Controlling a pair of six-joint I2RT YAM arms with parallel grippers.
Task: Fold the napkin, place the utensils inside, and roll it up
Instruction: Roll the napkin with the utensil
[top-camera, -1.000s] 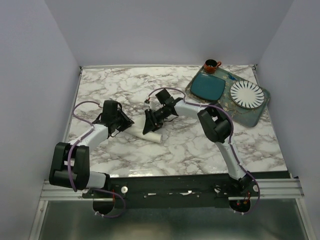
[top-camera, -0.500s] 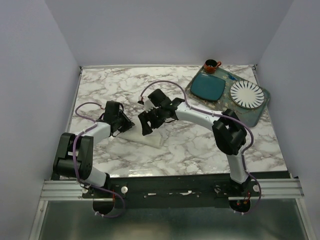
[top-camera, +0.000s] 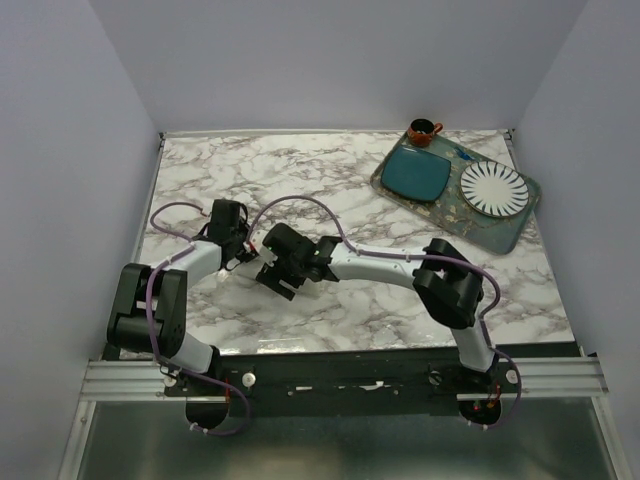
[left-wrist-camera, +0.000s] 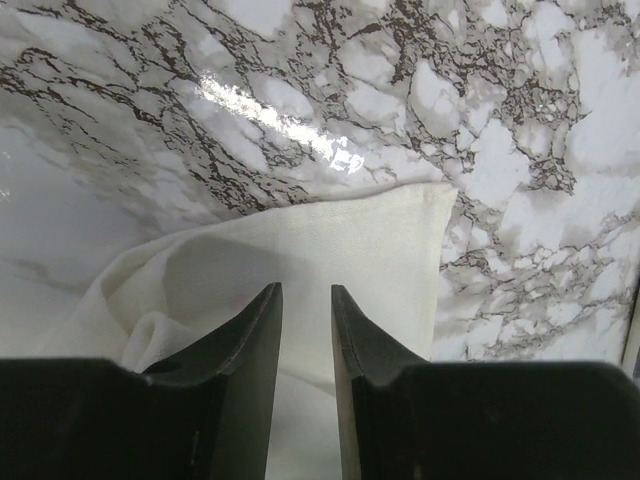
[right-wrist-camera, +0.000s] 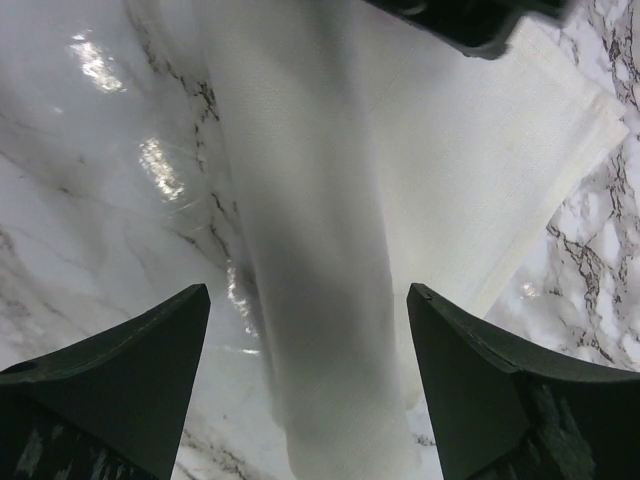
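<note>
The cream napkin (left-wrist-camera: 350, 240) lies on the marble table, partly rolled. In the right wrist view its rolled part (right-wrist-camera: 320, 180) runs lengthwise between my jaws, with a flat layer (right-wrist-camera: 480, 170) beside it. My right gripper (right-wrist-camera: 308, 300) is wide open and straddles the roll without touching it. My left gripper (left-wrist-camera: 306, 300) hovers over the napkin's flat end with its jaws a narrow gap apart, nothing between them. In the top view both grippers, left (top-camera: 245, 258) and right (top-camera: 272, 277), sit close together and cover the napkin. The spoon is hidden.
A tray (top-camera: 500, 232) at the back right holds a teal plate (top-camera: 418, 172) and a white ribbed plate (top-camera: 493, 187). A small brown cup (top-camera: 421, 131) stands on its back left corner. The left gripper's body shows at the top of the right wrist view (right-wrist-camera: 470, 20).
My right gripper has mostly turned in place, over the napkin, which it now covers from above. My left gripper has barely moved.
</note>
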